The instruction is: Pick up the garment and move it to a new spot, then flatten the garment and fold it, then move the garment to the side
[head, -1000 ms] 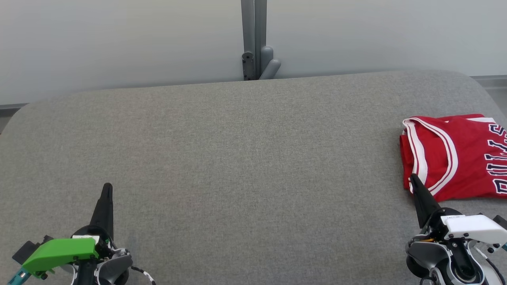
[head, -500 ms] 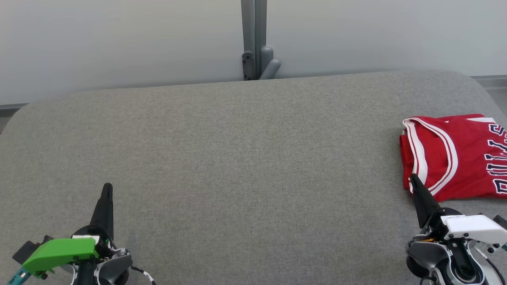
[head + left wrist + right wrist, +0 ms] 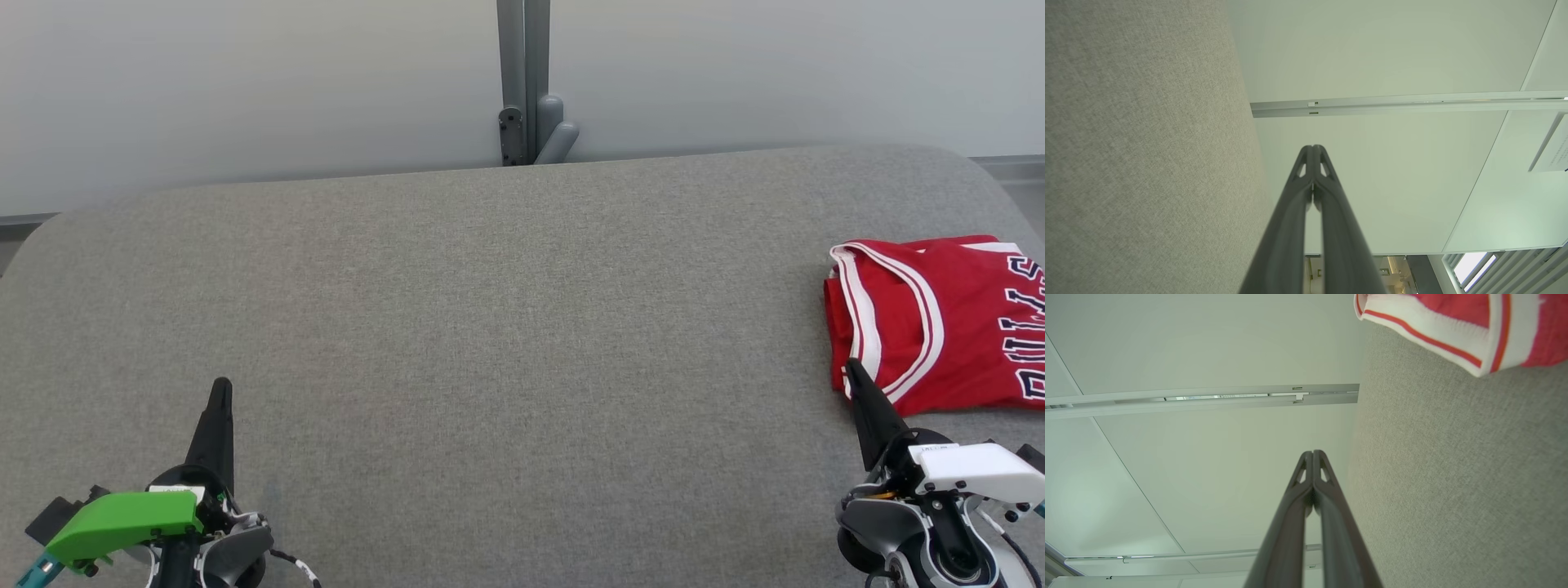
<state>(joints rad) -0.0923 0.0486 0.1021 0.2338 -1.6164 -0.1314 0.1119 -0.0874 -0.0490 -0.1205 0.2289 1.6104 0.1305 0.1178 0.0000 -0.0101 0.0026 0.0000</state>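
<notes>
Red jersey (image 3: 931, 318), folded, with white-and-red trim, lying flat at the far right of the grey fabric tabletop (image 3: 506, 327) and running off the head view's right edge. From the head camera I get dark, white-outlined lettering across it.

My right gripper (image 3: 851, 367) is low on the right, fingers pressed together. Its tip overlaps the jersey's near left corner in that view, and I can't tell from there whether it touches cloth. The right wrist view helps: the tips meet with no cloth between them, and the jersey's striped edge sits up in the top right corner, apart from the fingertips.

Left gripper (image 3: 220, 388) is at lower left, well apart from the jersey, clenched tight too, nothing in it. Its wrist view gives me grey fabric down the left side and a pale wall with a metal rail (image 3: 1412, 104) across it. Back on the head camera, a grey post (image 3: 522, 82) stands behind the table's far edge, middle.
</notes>
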